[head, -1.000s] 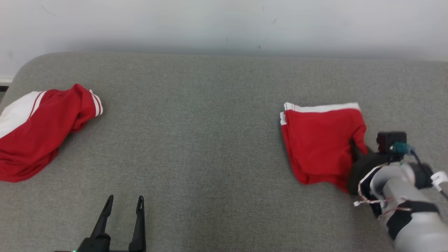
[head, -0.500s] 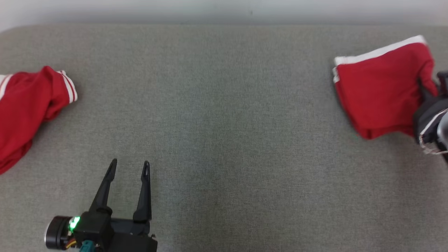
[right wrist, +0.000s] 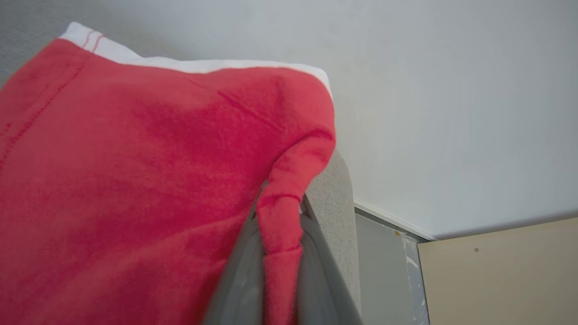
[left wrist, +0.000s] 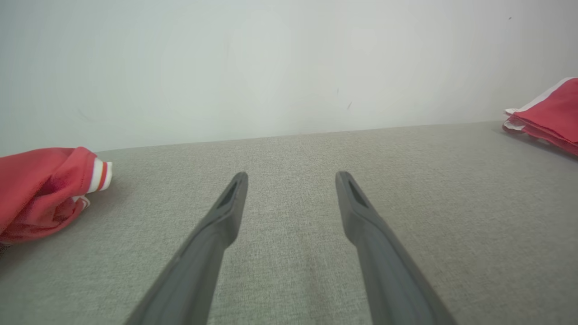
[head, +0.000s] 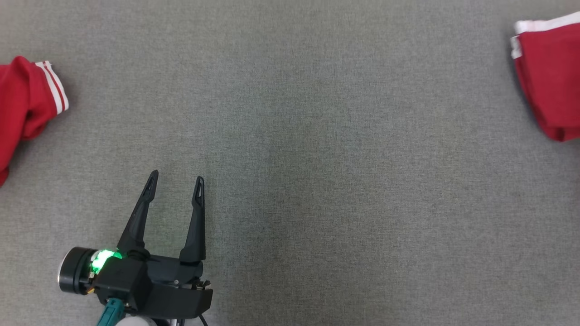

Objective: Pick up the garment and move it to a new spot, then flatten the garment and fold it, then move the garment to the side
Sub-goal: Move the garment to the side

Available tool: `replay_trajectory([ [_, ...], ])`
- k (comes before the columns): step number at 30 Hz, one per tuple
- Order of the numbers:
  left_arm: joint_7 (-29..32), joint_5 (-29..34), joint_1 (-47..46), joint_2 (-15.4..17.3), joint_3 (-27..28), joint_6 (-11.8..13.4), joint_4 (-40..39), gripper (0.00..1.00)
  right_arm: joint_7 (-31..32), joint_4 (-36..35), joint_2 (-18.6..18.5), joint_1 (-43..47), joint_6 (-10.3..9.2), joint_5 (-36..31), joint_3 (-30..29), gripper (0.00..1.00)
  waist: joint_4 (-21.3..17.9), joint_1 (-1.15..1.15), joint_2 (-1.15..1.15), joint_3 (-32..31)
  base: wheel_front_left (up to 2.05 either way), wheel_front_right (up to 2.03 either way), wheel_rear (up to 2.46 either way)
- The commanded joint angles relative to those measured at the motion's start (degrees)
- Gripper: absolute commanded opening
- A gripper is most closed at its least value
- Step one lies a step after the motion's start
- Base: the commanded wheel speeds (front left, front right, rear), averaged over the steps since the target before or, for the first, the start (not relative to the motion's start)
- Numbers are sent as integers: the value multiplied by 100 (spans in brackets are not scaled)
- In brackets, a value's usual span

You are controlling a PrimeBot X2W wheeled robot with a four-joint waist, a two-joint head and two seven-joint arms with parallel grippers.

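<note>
A folded red garment with white trim (head: 550,77) lies at the right edge of the head view on the grey fabric surface (head: 317,158). In the right wrist view my right gripper (right wrist: 281,206) is shut on a pinched fold at the edge of this garment (right wrist: 135,171), which rises slightly at the held corner. My left gripper (head: 176,177) stands open at the lower left over bare fabric, nothing between its fingers (left wrist: 226,216). The left wrist view has the folded garment (left wrist: 548,113) far to the right.
A second, crumpled red garment with a striped white cuff (head: 22,99) lies at the far left, also seen from the left wrist (left wrist: 40,189). A pale wall (left wrist: 289,67) backs the surface. Beyond the surface's rounded end is a beige panel (right wrist: 496,275).
The head camera has dipped closer to the surface, and the right gripper has moved the folded garment further right. The right arm has left the head view's right edge; the left gripper shows further up.
</note>
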Motion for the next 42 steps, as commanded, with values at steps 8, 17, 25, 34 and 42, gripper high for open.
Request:
replay_trajectory([
  [8, -16, 37, -132, -2, -6, -30, -146, 100, 116, -98, -409, -273, -16, 187, 117, 0, -3, -1, -1, 223, 0, 0, 0],
  [17, -16, 41, -99, -2, 10, -34, -132, 100, 162, -88, -545, -285, -16, 278, 136, 0, 20, -1, -1, 244, 0, 0, 0],
  [25, -16, 44, -80, -2, 65, -46, -62, 100, 219, -42, -541, -324, -16, 177, 75, 100, 5, -1, -1, 217, 0, 0, 0],
  [34, -16, -93, 132, -2, 151, 26, 84, 100, -388, -183, -247, -158, -16, 151, -152, 100, -85, -1, -1, -212, 0, 0, 0],
  [42, -16, -169, 515, -2, 323, 88, 237, 100, -964, -559, 352, 321, -16, 253, -490, 100, -261, -1, -1, -893, 0, 0, 0],
])
